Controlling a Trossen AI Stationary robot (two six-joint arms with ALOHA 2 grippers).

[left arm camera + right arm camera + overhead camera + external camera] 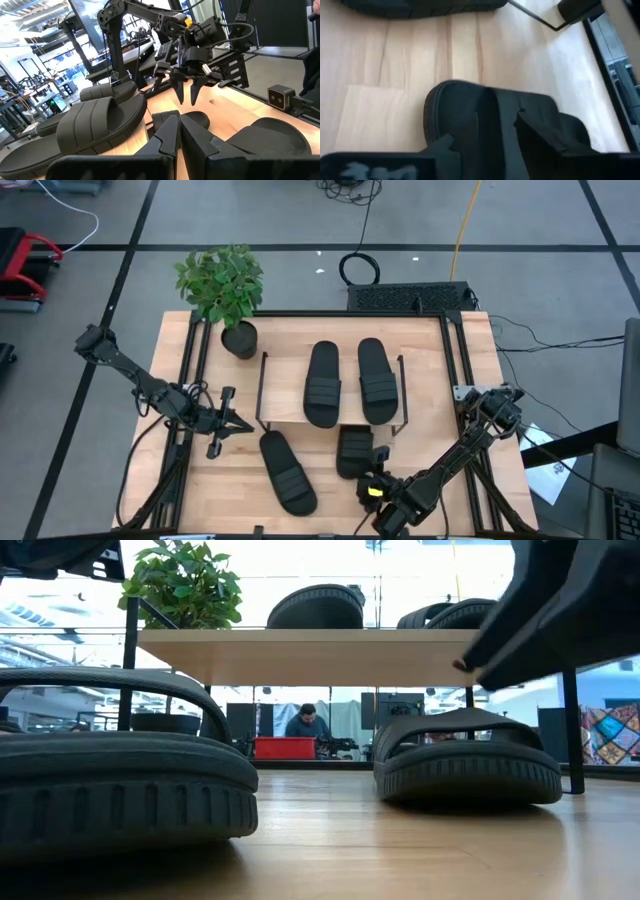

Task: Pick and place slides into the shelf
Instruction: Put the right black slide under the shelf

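Wooden desk point(420, 380) on grey floor. Shelf point(285, 415) top carries two slides point(322, 383); two more on desk before it. Right pincer point(378, 465) parted above half-tucked slide point(353, 450), not gripping. Left pincer point(243, 423) shut, empty, beside shelf.

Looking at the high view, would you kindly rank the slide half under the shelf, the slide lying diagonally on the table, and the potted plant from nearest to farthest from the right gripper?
1. Slide half under the shelf: right beside the right gripper.
2. Diagonal slide: on the table, toward the left arm.
3. Potted plant: at the far left corner of the table.
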